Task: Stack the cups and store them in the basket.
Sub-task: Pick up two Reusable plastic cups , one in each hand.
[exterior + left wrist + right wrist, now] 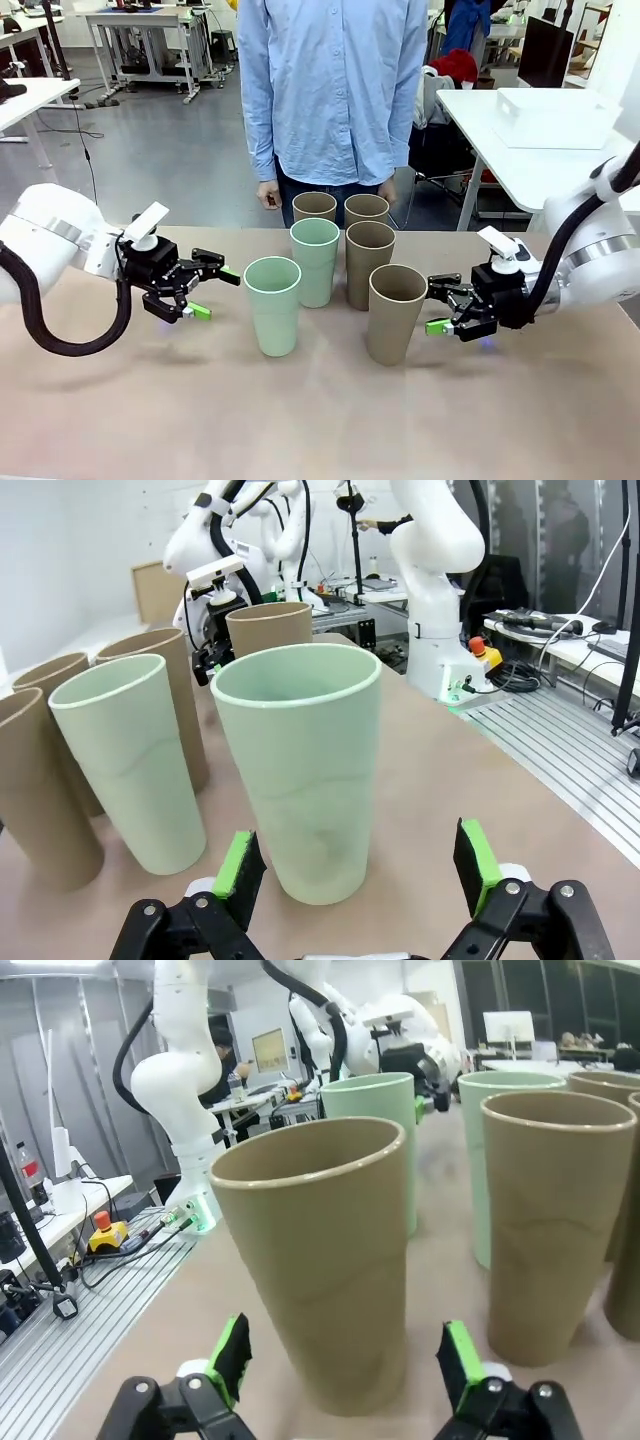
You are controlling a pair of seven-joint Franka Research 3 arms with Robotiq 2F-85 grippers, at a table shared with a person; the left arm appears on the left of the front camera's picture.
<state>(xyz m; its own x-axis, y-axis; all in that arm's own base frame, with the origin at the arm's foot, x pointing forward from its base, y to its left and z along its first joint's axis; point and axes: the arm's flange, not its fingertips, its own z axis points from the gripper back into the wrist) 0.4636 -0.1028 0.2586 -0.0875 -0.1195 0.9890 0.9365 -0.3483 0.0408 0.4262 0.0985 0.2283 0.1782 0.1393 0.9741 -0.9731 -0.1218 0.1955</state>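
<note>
Tabletop [320, 420] carries six upright cups [368, 262] mid-frame; open-jawed left gripper [217, 293] faces the near mint cup [272, 305], open-jawed right gripper [437, 306] the near tan cup [395, 312], likely lining up side grasps.

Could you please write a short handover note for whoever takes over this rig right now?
Left gripper: open, aimed at the nearest mint cup, not gripping.
Right gripper: open, aimed at the nearest tan cup, not gripping.
All six cups stand upright and separate on the table.
Basket: on the side table, far right.
Done: nothing stacked. Left: stack all cups, store them in the basket.
</note>
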